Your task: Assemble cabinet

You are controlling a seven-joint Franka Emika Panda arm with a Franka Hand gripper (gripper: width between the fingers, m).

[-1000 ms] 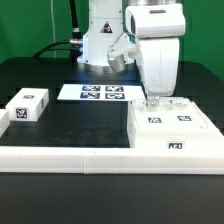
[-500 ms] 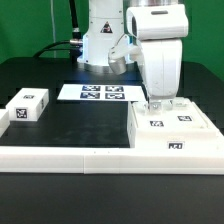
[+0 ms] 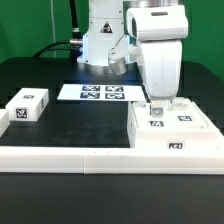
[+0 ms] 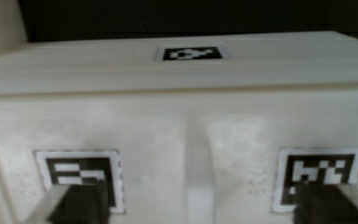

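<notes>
The cabinet [image 3: 176,136] is the big white box at the exterior view's right, with square markers on its top and front. My gripper [image 3: 160,106] hangs straight down over its top, near the back edge. In the wrist view the gripper [image 4: 197,206] is open: one dark fingertip [image 4: 73,206] sits by one marker [image 4: 78,170] and the other fingertip is by a second marker [image 4: 322,168]. Only the cabinet's white top [image 4: 194,110] shows between them, and nothing is held. A small white tagged block [image 3: 28,106] lies apart at the exterior view's left.
The marker board [image 3: 100,92] lies flat at the back of the black table, in front of the arm's base [image 3: 98,40]. A long low white rail [image 3: 80,158] runs along the front edge, against the cabinet's front.
The jaws have gone from shut to wide apart over the cabinet's top. The hand stayed in nearly the same place. The block and cabinet have not moved.
</notes>
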